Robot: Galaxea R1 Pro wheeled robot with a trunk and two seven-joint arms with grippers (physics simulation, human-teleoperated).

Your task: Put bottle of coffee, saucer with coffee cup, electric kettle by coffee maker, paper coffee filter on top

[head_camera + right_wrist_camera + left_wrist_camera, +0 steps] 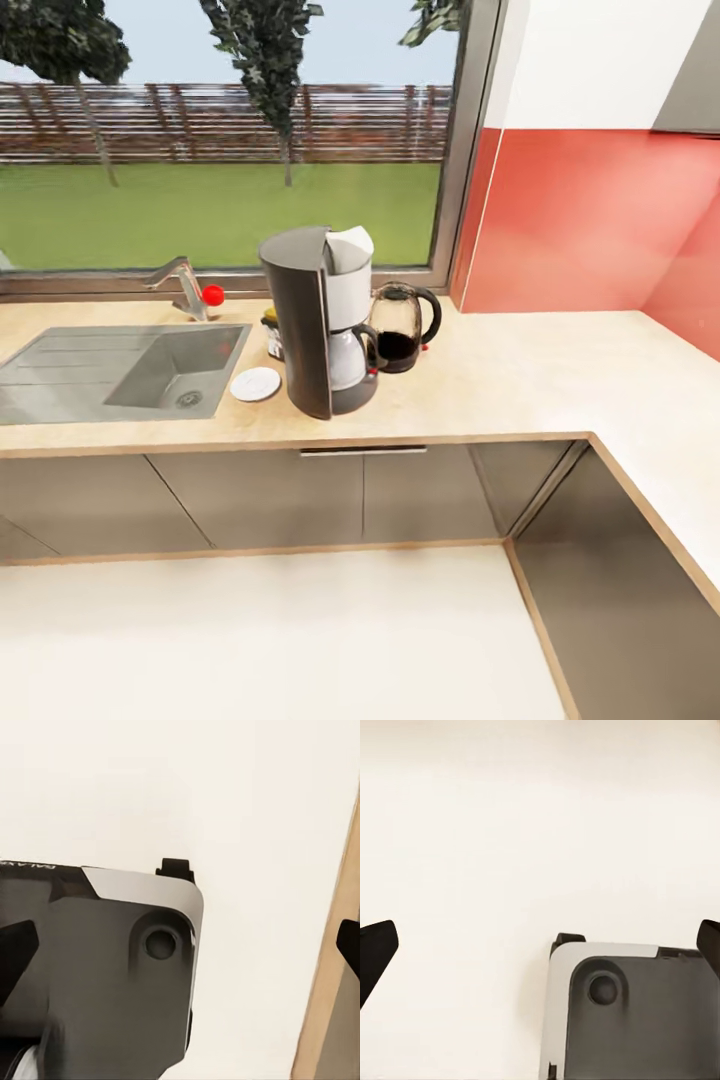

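Head view: on the desk [520,380], the coffee maker [318,320] stands topped by the paper coffee filter [350,245]. The electric kettle [402,328] sits at its 3 o'clock, the saucer [255,384] at 9 o'clock, and the bottle of coffee [271,334] behind. Left fingers [376,949] and right fingers [15,949] are spread apart above the floor [510,832].

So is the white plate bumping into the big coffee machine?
Apart. In the head view a strip of bare countertop shows between the saucer and the coffee maker.
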